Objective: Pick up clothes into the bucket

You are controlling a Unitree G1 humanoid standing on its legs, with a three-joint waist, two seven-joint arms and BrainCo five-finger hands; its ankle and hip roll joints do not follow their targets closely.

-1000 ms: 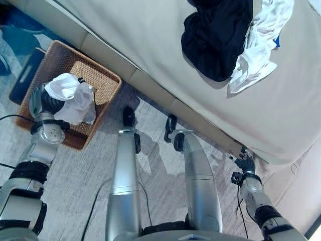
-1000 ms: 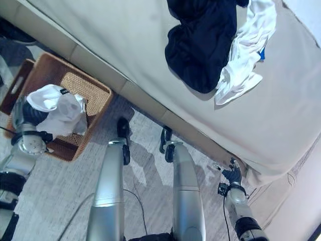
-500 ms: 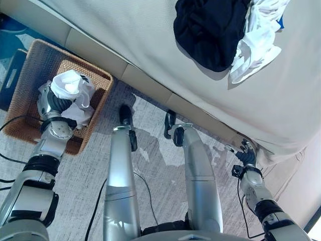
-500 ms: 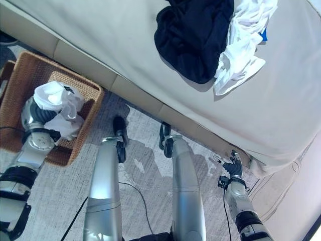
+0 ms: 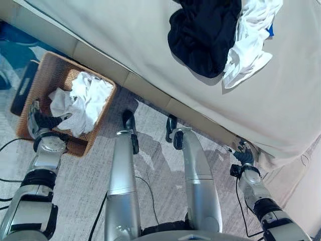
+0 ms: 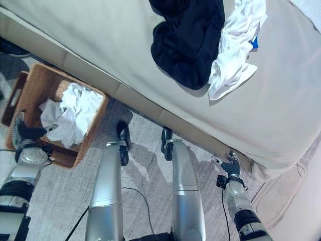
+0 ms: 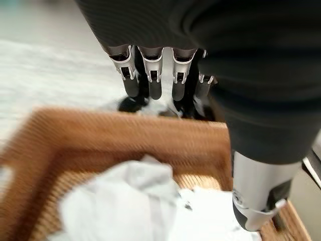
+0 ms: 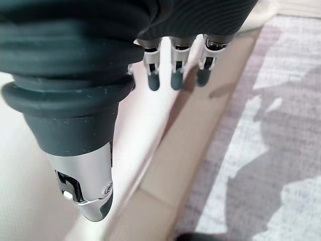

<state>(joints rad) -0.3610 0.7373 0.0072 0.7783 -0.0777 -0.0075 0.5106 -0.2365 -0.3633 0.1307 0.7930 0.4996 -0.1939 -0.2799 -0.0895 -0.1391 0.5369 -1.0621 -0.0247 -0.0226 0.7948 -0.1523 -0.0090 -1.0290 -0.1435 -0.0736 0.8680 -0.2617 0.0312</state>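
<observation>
Woven brown wicker forms the basket, which stands on the floor just beside the bed's base, at the robot's left. A crumpled white cloth lies inside the basket, filling most of its bottom. The left hand hangs over the basket's near rim, its fingers straight and spread, holding nothing; in its wrist view the white cloth lies below and past them, apart from the fingertips.

The bed is covered with a smooth beige sheet, and its side panel runs as a beige padded band along the floor. On the bed, well away from the basket, lies a dark garment in a loose heap, and a white garment lies touching it on the side farther from the basket, with a small patch of blue showing at its far edge.

The floor beside the bed is a pale grey rug with a mottled, streaked pattern. A dark flat thing lies on the floor just beyond the basket, on its left side.

The right hand is by the bed's lower edge, far from the basket, fingers relaxed and empty.
</observation>
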